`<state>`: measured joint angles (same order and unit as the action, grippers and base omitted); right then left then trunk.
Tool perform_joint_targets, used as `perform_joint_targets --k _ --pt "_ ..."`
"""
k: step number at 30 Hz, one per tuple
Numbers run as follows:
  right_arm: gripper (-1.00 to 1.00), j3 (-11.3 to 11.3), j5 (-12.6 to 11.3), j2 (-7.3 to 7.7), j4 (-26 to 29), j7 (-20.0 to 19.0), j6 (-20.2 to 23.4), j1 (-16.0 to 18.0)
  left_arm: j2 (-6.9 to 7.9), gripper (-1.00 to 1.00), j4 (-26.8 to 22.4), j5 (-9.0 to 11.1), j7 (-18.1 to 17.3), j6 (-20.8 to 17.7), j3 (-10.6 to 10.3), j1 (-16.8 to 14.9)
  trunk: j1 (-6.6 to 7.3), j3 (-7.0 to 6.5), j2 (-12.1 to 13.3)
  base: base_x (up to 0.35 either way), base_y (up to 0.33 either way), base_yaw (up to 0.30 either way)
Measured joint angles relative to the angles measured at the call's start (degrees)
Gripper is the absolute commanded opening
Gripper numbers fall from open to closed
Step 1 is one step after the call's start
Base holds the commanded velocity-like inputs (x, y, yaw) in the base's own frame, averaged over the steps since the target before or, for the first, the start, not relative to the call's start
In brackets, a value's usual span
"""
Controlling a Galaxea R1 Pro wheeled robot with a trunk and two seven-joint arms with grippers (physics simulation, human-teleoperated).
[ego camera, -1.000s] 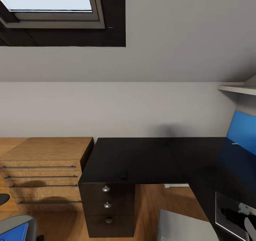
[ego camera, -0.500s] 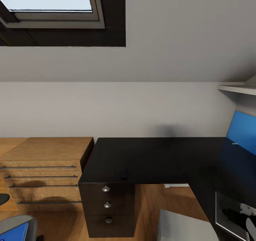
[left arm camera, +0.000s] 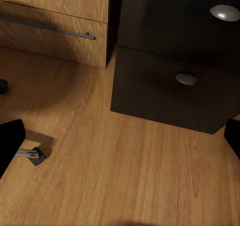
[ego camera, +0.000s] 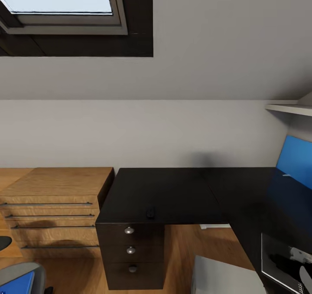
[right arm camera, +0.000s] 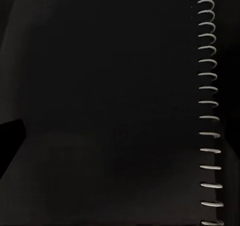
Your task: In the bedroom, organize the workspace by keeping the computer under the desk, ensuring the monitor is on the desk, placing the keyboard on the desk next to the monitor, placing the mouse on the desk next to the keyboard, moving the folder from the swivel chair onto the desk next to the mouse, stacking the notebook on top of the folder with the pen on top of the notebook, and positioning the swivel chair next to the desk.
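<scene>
Right end effector (ego camera: 303, 274) hovers over notebook (ego camera: 277, 259); grip state unclear (dark view). Risk: it slides off the surface (ego camera: 173, 194) edge. Left end effector (left arm camera: 120, 151) released.

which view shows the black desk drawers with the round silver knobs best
The head view: all three black drawers with round silver knobs show stacked under the long black desk, beside the light wooden cabinet. The left wrist view shows two knobs close up, above the wooden floor. The right wrist view shows a wire spiral binding instead.

No readable text

No letters, numbers, brands or signs can be read on any surface in the head view or either wrist view.
</scene>
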<state>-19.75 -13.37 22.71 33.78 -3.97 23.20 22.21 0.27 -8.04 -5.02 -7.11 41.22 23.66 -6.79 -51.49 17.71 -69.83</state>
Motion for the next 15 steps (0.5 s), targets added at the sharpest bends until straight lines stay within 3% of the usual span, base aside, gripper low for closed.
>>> perform_joint_targets --k 5,15 --pt "1.0 0.0 0.3 -0.01 -0.5 -4.7 -0.1 0.0 0.0 1.0 0.0 0.0 0.0 0.0 0.0 0.0 0.0 0.0 0.0 0.0 0.0 0.0" --pt "1.0 0.0 1.0 0.02 -0.7 -5.3 -0.2 0.0 0.0 1.0 0.0 0.0 0.0 0.0 0.0 0.0 0.01 0.0 0.0 0.0 0.0 0.0"
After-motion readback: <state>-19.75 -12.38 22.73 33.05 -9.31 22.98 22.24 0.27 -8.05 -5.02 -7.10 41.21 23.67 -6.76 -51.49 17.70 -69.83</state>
